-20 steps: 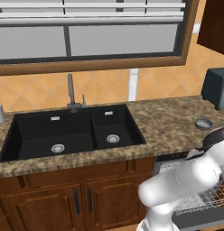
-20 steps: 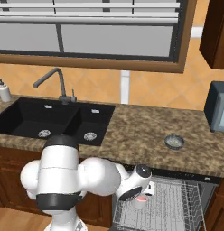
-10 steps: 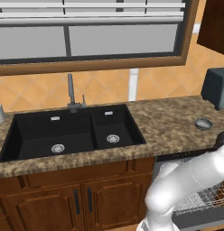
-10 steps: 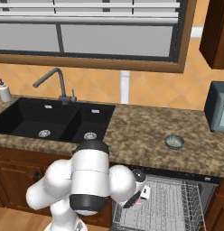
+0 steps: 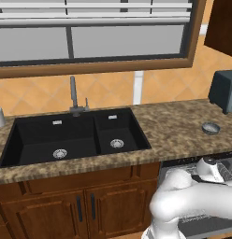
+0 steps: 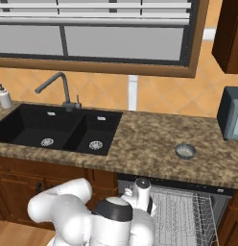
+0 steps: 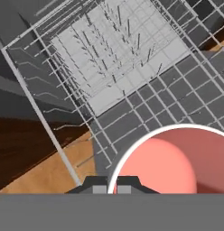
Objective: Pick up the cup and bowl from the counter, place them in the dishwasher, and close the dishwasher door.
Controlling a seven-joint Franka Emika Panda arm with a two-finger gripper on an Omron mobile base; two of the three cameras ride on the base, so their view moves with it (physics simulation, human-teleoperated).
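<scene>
arm swung right — cup [image 7: 172,162] cropped

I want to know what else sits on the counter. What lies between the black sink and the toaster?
In both base views, speckled counter runs between the sink and the toaster, with one small grey round dish near the toaster.

bowl [image 6: 185,151] 1 | cup [image 7: 175,163] 1 | toaster [image 5: 223,91] 1 | sink [image 5: 76,137] 1 | faucet [image 6: 56,89] 1

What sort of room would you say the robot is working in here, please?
A home kitchen, rendered: a speckled brown granite counter with a black double sink, a grey faucet, and an open dishwasher with pale wire racks below.
</scene>
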